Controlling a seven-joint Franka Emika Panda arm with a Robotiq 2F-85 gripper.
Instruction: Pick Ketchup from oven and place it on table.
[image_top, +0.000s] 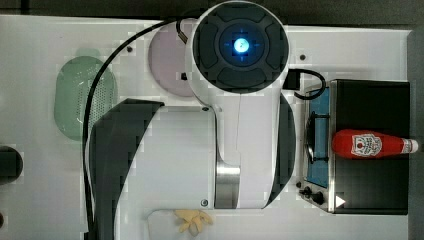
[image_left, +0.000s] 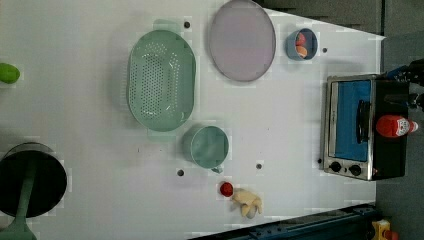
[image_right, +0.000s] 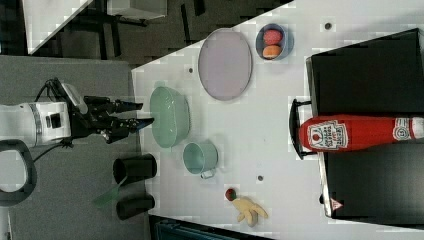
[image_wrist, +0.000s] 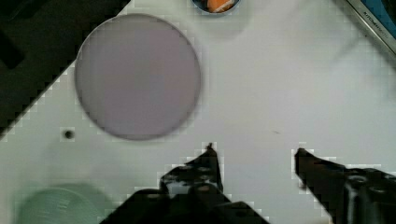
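Observation:
The Ketchup (image_top: 372, 144) is a red bottle with a white cap. It lies on its side on the black top of the oven (image_top: 370, 100), above the blue glass door. The Ketchup (image_right: 350, 133) and the oven (image_right: 370, 65) take up the right view's right, and both show small at the left view's right: Ketchup (image_left: 395, 125), oven (image_left: 350, 125). My gripper (image_right: 146, 114) hangs open and holds nothing at the right view's left, far from the bottle. In the wrist view my gripper (image_wrist: 254, 149) has bare white table (image_wrist: 261, 93) between its fingers.
On the table stand a green colander (image_left: 161, 80), a lilac plate (image_left: 242, 40), a teal cup (image_left: 209, 146) and a blue bowl of fruit (image_left: 302, 44). A small strawberry (image_left: 226, 188) lies beside a yellowish thing (image_left: 247, 202). A black pot (image_left: 30, 180) sits at the left view's lower left.

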